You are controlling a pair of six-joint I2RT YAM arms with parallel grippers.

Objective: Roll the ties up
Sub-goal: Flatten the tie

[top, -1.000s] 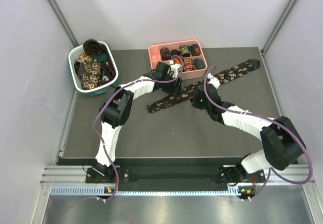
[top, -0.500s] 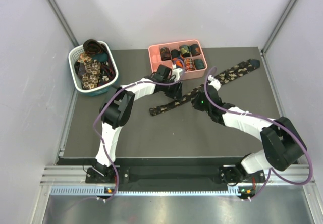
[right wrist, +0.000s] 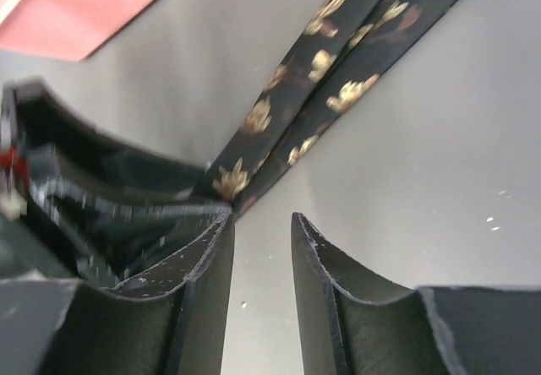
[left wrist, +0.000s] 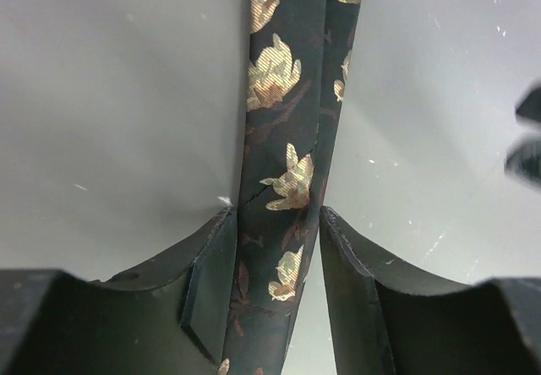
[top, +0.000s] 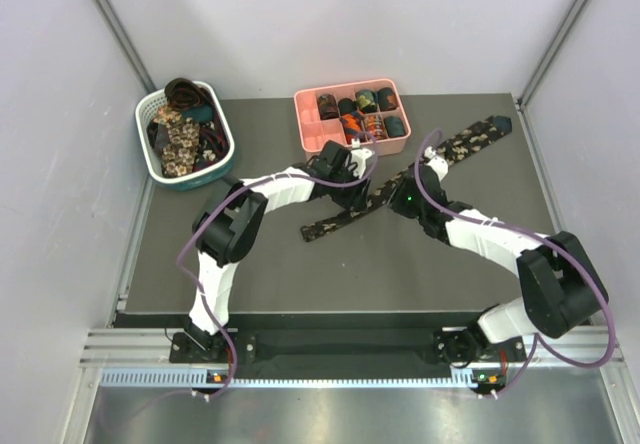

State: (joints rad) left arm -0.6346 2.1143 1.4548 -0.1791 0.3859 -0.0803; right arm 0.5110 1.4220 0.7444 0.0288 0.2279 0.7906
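Tie looked soft and slippery, best pinched at its lower-left end. Left gripper straddled it, grip unclear; right gripper was spread, empty.

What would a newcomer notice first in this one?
A long dark floral tie lies diagonally across the table. The left gripper straddles it, and the right gripper stands open right by it. Behind them sits a pink divided tray of rolled ties.
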